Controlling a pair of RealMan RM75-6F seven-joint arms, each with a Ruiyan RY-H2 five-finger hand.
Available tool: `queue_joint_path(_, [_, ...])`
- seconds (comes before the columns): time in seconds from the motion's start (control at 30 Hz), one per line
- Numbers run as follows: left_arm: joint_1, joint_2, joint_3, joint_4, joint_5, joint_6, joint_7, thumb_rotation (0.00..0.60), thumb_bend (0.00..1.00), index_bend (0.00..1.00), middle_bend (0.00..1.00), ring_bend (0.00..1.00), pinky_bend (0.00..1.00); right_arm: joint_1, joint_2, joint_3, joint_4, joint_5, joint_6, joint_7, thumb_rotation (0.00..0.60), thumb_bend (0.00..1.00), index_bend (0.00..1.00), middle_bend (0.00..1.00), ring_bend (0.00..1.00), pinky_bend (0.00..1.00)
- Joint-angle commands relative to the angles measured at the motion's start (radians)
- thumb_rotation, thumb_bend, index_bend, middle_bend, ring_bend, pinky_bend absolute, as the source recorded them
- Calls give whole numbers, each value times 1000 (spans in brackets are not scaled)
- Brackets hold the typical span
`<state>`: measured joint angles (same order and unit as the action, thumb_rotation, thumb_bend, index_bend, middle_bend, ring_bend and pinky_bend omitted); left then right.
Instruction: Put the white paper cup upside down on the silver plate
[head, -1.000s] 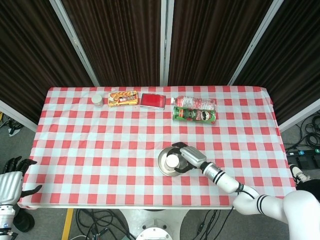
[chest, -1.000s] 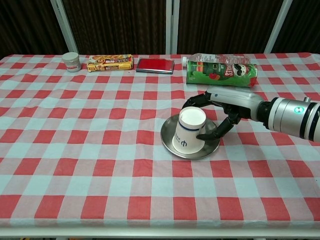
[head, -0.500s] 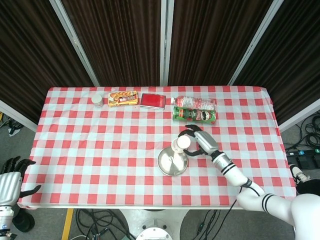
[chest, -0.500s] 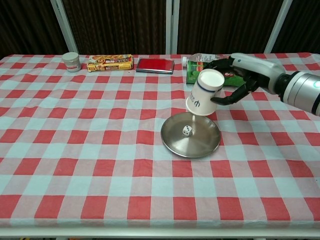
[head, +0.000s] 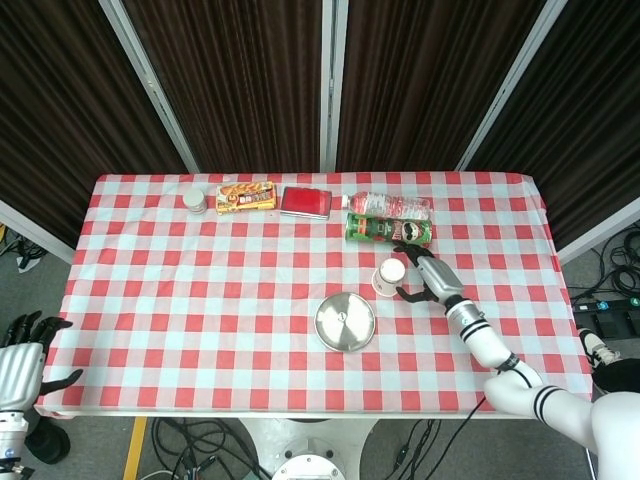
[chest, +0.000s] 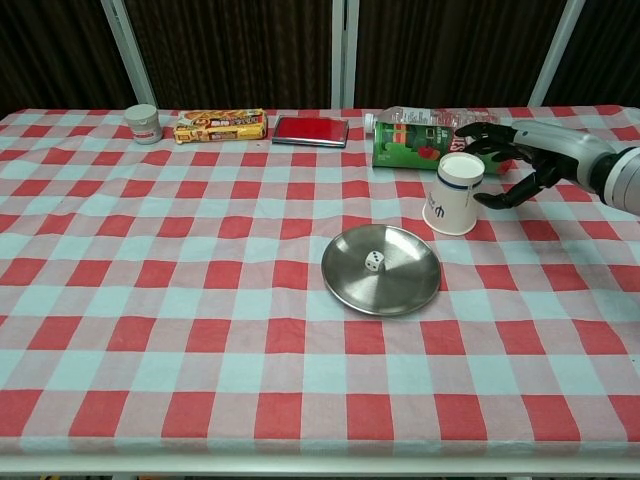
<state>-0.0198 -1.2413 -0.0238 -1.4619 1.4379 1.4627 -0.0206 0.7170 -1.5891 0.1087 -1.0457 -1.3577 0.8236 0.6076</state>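
While the cup (chest: 453, 193) stands bottom-up on the cloth beside the plate (chest: 381, 270) — not on it — the right hand (chest: 508, 160) curls around it, seemingly gripping its side. To land it well, the hand should keep it inverted, carry it low over the plate — clear of the die (chest: 372, 262) — and release only once the rim sits flat.

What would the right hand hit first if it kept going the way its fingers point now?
Most likely the white paper cup. The right hand curls around the cup's far side with its fingers aimed leftward at it. Past the cup is open tablecloth; whether they touch is unclear.
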Motion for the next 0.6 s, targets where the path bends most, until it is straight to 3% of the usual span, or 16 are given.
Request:
queue_joint_path(0.03, [-2,-1,-2,2,2,1,-2,600,67,279,226,98,85,-62,77,-2,-96,-51,145,-39,600,282,0,122,0,19])
queue_joint_path(0.17, [-9,-4,-6,8,6,-2,-6,600,67,279,226,98,85,-162,207,-29,-240,-73,303,-215,600,282,0,130,0,19])
queue_joint_path(0.33, [-20,-12,-10,17,14,-6,-7,600,67,279,226,98,85,-340,350,-103,-434,-74,510,-486,600,283,0,137,0,19])
queue_joint_path(0.43, [-28,-16,-13,15,20,-8,-5,600,67,279,226,98,85,-438,390,-157,-507,-118,623,-486,600,279,22,136,0,17])
queue_joint_path(0.6, [-38,-24,-17,10,31,-4,6,600,67,279,226,98,85,-569,392,-204,-528,-173,778,-494,600,273,32,135,0,12])
